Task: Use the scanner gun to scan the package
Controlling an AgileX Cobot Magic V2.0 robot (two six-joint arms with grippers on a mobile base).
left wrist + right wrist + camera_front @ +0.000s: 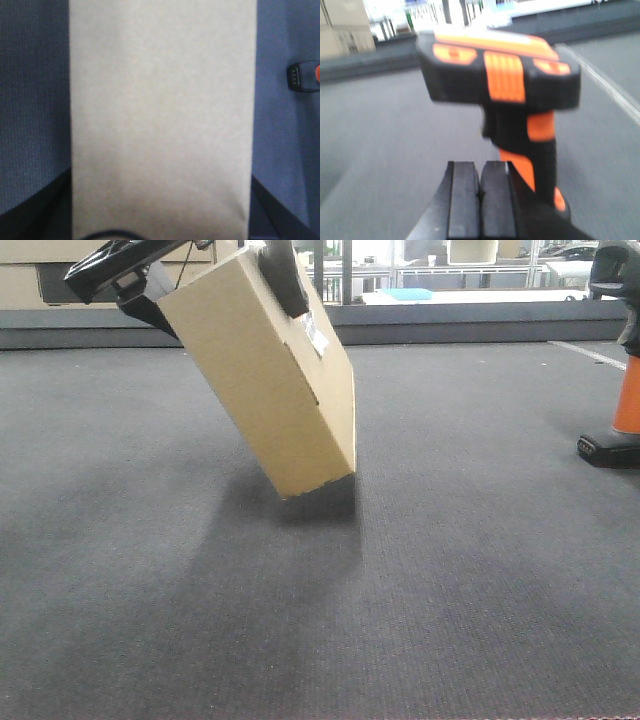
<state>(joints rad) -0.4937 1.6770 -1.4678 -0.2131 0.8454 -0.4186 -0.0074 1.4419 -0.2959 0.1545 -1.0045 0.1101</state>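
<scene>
The package (262, 380), a plain tan cardboard box, flat and rectangular, hangs tilted in the upper left centre of the front view, its top leaning towards the upper left and its lowest corner down at the grey carpet (450, 570). Whether that corner touches the carpet or sits just above its own shadow cannot be told. Its broad face is bare and unmarked, and a small white label (316, 337) sits high on the narrow side face turned to the right. In the left wrist view the same bare face fills the middle of the frame from top to bottom. The left gripper (225, 295) is clamped across the package at its upper end, and its black fingers (30, 215) show as dark wedges in the lower corners of that view, one on each side of the box. Well apart from it, at the right edge of the front view, the scanner gun (627, 395) stands upright on the carpet, with a black head, an orange handle and a black base. The right wrist view shows it close and blurred, with orange patches on top of the black head. The right gripper (480, 200), at the bottom of that view, has its two black pads (464, 200) pressed together, just left of the handle, with nothing seen between them. A white line (610, 90) runs along the carpet at the right.
</scene>
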